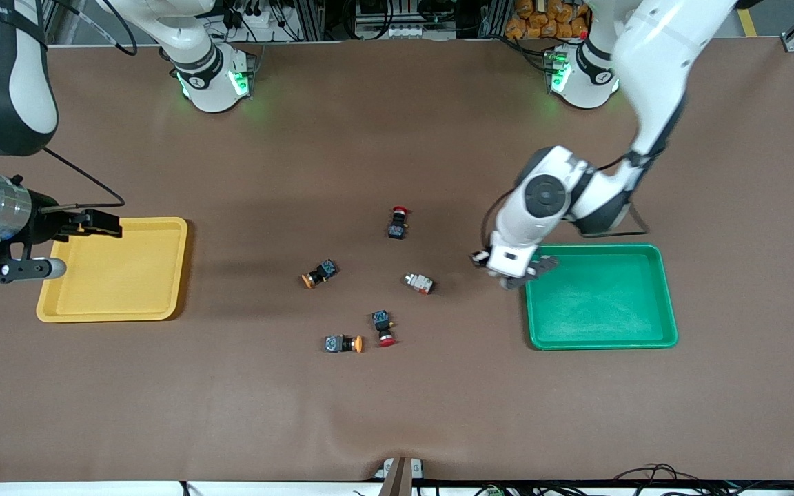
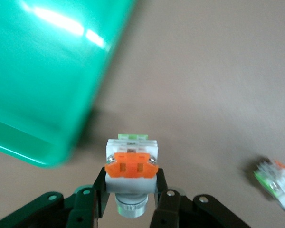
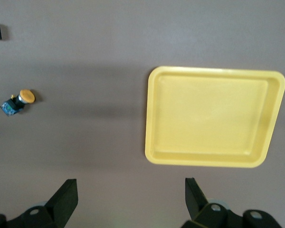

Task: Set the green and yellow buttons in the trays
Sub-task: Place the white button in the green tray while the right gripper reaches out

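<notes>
Left gripper carries a whitish button by the green tray

No readable writing shows on any part. The left gripper is clamped on a whitish-grey button with an orange patch, up in the air over bare table beside the green tray, which holds nothing. The right gripper waits with jaws spread wide over the edge of the yellow tray, likewise unfilled. Between the trays lie two yellow-capped buttons, another whitish-grey button and two red-capped buttons, spaced apart
</notes>
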Tool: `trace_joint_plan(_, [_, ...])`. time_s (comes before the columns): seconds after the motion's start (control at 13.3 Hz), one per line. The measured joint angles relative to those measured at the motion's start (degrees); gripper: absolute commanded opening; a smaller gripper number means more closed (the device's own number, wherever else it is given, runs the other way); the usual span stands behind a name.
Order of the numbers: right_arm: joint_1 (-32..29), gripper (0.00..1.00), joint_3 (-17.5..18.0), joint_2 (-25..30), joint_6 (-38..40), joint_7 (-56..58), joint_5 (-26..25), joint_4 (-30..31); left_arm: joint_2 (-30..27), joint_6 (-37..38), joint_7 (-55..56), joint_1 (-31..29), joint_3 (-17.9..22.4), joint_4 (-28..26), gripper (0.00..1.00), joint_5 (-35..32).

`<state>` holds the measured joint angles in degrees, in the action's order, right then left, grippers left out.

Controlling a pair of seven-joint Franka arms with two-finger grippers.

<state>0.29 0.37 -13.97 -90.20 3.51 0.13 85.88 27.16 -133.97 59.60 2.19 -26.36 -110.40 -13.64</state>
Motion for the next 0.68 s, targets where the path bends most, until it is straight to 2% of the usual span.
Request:
trace_joint_plan(0.23, [-0.06,1.00,-0.06,-0.29,-1.99,-2.92,0.13,-0.04,-3.88,4.76,-13.46,-8.03,0.24,0.44,0.00,-0.08])
trace_joint_plan(0.38, [1.29,1.00,0.28,-0.38,-2.59,-11.92,0.41,-0.05,-3.81,5.12,-22.53,-14.17,0.45,0.24,0.00,-0.09])
trace_joint_plan(0.6, [6.58,1.00,0.78,-2.44,-4.42,-27.67,0.48,0.05,-1.40,4.82,-27.88,-20.88,0.57,0.08,0.00,-0.39])
trace_joint_plan(0.68, [8.18,1.00,0.84,-3.89,-5.78,-31.61,0.48,0.11,-0.33,4.31,-28.21,-22.02,0.55,0.15,0.08,-1.66])
